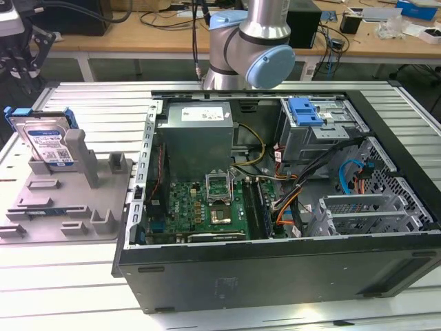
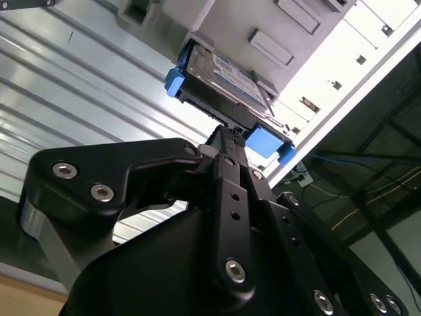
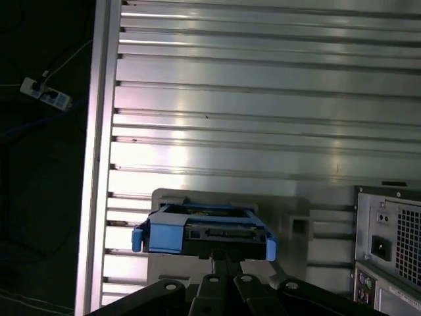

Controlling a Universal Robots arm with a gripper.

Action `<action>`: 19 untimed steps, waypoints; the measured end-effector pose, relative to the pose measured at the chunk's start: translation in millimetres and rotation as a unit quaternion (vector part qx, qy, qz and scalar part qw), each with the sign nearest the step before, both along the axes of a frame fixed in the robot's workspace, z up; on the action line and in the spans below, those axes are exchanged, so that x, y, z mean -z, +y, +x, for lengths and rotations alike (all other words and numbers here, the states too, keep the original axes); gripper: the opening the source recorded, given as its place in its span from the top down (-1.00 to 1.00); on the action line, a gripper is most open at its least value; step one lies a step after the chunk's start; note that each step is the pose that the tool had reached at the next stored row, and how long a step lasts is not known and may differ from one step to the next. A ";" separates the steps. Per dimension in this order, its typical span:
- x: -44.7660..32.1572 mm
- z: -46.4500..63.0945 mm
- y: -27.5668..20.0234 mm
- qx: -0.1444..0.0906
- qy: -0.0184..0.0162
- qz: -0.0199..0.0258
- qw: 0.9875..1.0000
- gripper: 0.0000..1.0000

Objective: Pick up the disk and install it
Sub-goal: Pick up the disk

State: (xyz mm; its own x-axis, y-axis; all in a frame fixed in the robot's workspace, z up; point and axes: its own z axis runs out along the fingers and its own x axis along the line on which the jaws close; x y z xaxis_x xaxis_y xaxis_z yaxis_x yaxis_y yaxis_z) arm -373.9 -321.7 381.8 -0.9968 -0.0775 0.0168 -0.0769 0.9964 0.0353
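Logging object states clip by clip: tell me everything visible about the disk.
The disk is a flat silver metal drive with a blue-and-white label, framed by a blue plastic carrier rail. It stands on edge, leaning, held in the grey fixture at the exterior view's left, outside the computer case. The gripper is near its edge; contact cannot be told.

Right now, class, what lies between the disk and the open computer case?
In the exterior view, the grey fixture's upright posts stand between the disk and the computer case.

An open computer case (image 1: 275, 272) lay on the ribbed metal desk (image 1: 62, 289) — green motherboard (image 1: 200, 200) and grey power supply (image 1: 196, 138) exposed — a grey moulded fixture (image 1: 69, 207) just beside it.
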 end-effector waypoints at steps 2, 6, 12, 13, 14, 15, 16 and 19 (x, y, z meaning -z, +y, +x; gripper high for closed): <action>0.3 -0.4 0.0 -0.009 0.000 0.000 1.000 0.79; 0.7 -2.1 0.5 -0.020 0.002 0.001 1.000 0.79; 1.0 -5.4 1.4 -0.032 0.005 0.001 0.999 0.79; 1.0 -6.1 1.5 -0.035 0.006 0.001 0.999 0.79; 1.0 -6.4 1.6 -0.040 0.007 0.001 0.999 0.79; 1.1 -6.6 1.6 -0.050 0.008 0.001 0.999 0.79; 1.2 -6.7 1.7 -0.064 0.009 0.001 0.998 0.79; 1.6 -6.7 1.7 -0.095 0.010 0.001 0.995 0.79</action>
